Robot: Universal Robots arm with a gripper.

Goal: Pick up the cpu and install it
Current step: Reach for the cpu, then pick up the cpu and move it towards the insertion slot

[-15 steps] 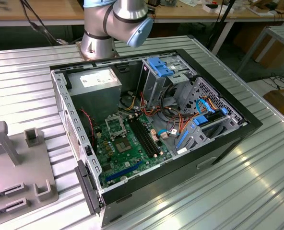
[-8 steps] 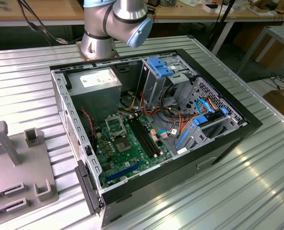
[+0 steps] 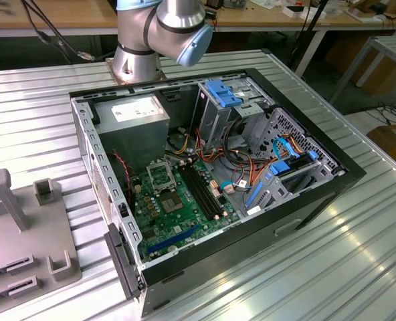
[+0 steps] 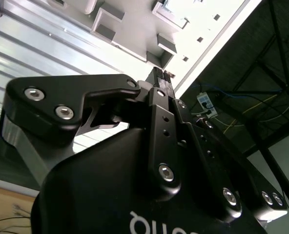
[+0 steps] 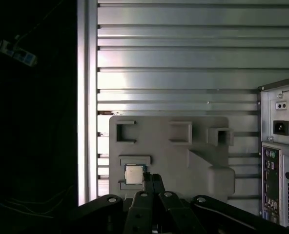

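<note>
The cpu (image 5: 133, 174), a small square silver chip, lies in a recess of the grey fixture plate (image 5: 183, 156) on the ribbed metal table. In the first wrist view my gripper (image 5: 153, 178) hangs well above the plate. Its two thin black fingers are shut together with nothing between them, their tips lining up just beside the cpu. In the second wrist view the gripper (image 4: 161, 74) also has its fingers closed, with the fixture behind. The open computer case (image 3: 345, 175) shows the green motherboard with its empty cpu socket (image 3: 159, 175).
Inside the case are a grey power supply (image 3: 131, 117), black memory slots (image 3: 201, 190), blue-tabbed drive cages (image 3: 225, 93) and loose cables. The arm's base (image 3: 138, 60) stands behind the case. The fixture (image 3: 24, 227) lies at the exterior view's left. The table edge (image 5: 86, 122) drops to dark floor.
</note>
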